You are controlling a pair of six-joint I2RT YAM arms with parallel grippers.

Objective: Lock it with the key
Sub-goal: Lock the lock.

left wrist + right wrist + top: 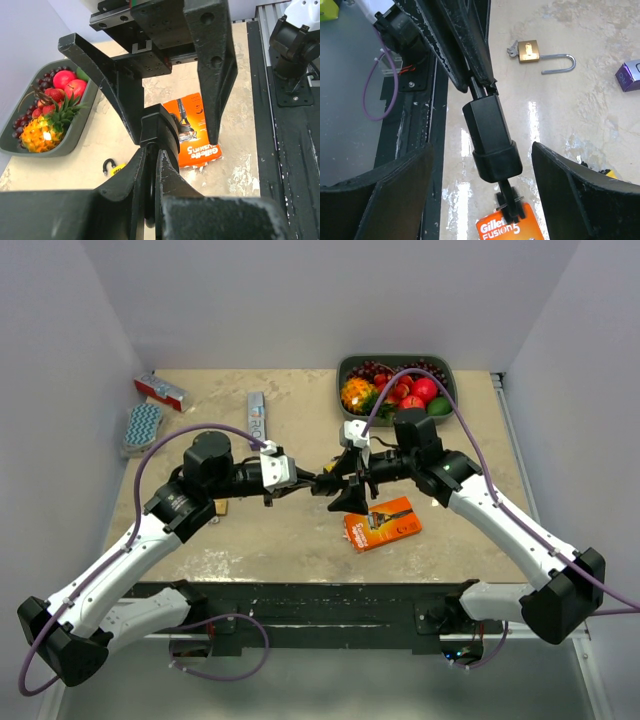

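Top external: left gripper (320,483) and right gripper (343,478) meeting mid-bench (290,550), just behind orange razor pack (383,524).

Left wrist: left jaws pressing together, pinching black piece (159,131).

Right wrist: right jaws standing spread, flanking black piece without touching. Brass padlock (529,51) lying on bench beyond, shackle swung open, key (511,50) at its end.

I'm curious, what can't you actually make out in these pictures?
- Right wrist view: the black piece has its top buried between the fingers of the left gripper; lock or key, unclear.
- Right wrist view: the razor pack is cut off by the bottom edge.
- Left wrist view: the small yellow item is partly hidden behind the left gripper.
- Top view: the black piece is too small and dark.
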